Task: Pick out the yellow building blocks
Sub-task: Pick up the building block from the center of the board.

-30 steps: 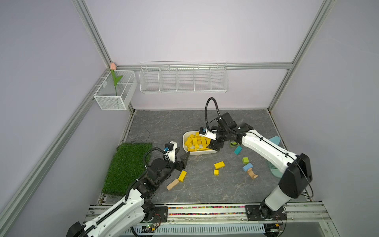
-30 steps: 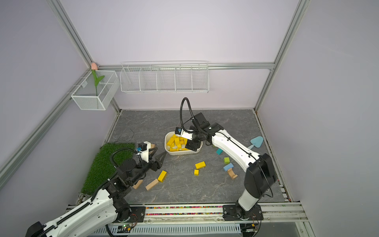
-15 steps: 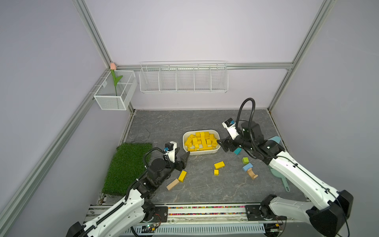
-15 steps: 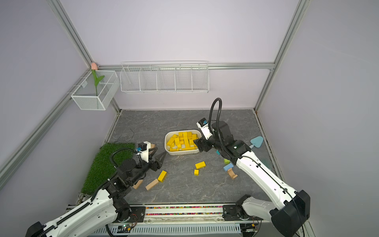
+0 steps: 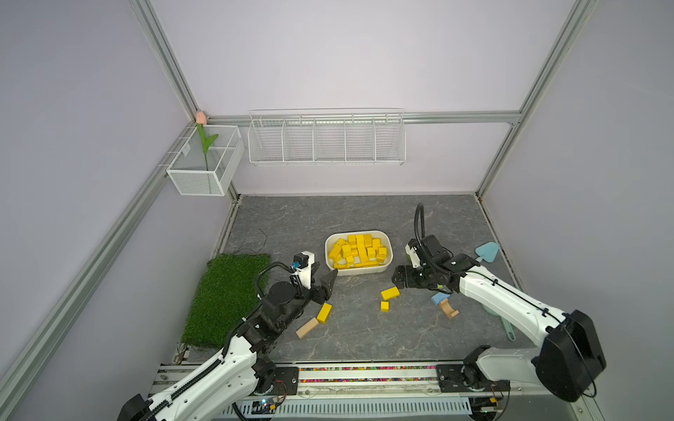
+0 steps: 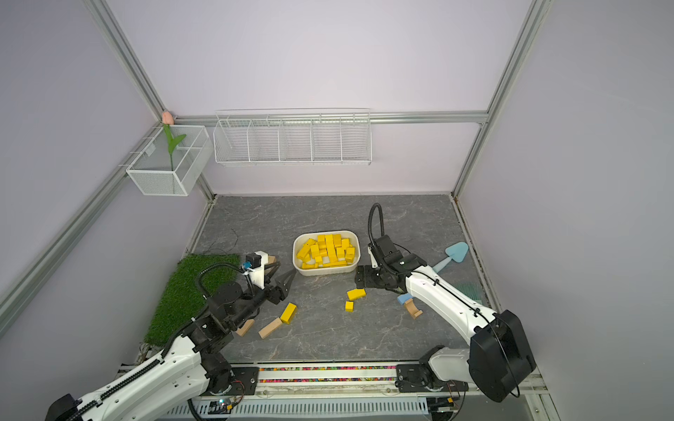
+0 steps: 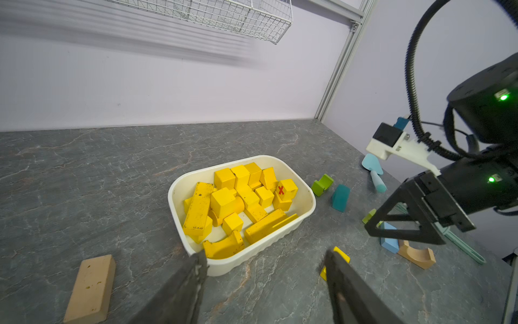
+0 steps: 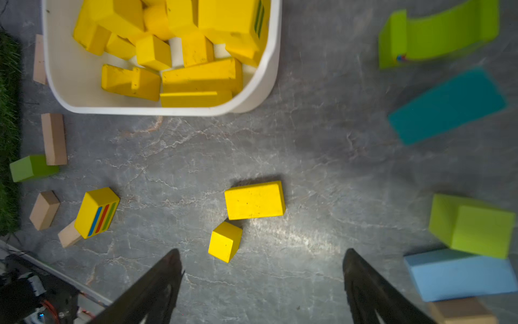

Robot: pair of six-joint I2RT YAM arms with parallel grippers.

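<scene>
Bar (image 5: pixel 390 292): probably light, stiff, slick; pinch long faces (cube (image 5: pixel 384 306) at 7 o'clock).
Right gripper (image 8: pixel 262 261): wide, empty.
Left gripper (image 7: pixel 265 254): apart, empty.

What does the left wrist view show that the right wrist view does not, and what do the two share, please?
Only the left wrist view shows the wall rack, the pale blue scoop and the yellow block marked with a red X. Only the right wrist view shows the striped yellow block, the green block by the grass mat. Both show the white tray of yellow building blocks, the teal block and the light blue block.
</scene>
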